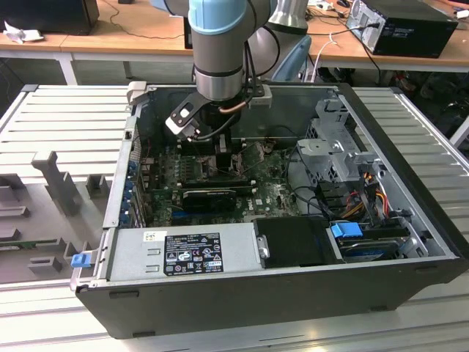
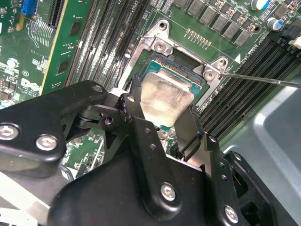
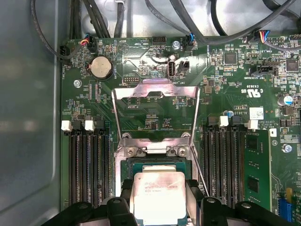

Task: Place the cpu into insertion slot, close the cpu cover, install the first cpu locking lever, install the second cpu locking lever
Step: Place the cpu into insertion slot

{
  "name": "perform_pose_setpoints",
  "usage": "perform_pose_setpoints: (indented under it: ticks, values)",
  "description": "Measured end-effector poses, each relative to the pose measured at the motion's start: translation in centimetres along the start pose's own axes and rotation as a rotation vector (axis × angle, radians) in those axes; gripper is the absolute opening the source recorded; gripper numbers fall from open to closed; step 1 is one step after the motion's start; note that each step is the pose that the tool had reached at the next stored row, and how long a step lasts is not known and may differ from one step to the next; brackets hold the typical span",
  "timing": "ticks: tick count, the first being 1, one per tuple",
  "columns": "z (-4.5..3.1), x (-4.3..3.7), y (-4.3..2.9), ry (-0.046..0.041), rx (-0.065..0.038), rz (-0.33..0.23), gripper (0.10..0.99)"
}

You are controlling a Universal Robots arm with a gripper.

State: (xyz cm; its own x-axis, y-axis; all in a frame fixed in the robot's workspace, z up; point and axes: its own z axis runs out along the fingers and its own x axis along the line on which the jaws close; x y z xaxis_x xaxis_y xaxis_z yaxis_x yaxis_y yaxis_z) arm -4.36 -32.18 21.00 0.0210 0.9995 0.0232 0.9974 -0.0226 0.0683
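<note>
Pincer [image 2: 162, 110] nearest the lens, its black fingers [image 2: 134, 101] set against opposite edges of the chip [image 2: 164, 94], pinching it. Chip sits low over the socket [image 2: 162, 66], slightly tilted; cannot tell whether it is seated. Cover [image 3: 155, 89] swung open, clear of the socket, green board [image 3: 225, 94] showing through its window. Thin locking lever [image 2: 258, 79] sticks out free beside the socket. Exterior view: arm [image 1: 220, 44] at upper centre, reaching down into open computer case [image 1: 293, 293] on slatted surface [image 1: 58, 117].
</note>
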Motion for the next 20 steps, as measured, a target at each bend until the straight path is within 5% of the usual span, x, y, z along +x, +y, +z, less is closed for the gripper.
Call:
perform_pose_setpoints:
  ticks: [20]
  values:
    - [0.41,0.17,-0.08,-0.0014,0.0,0.0,0.525]
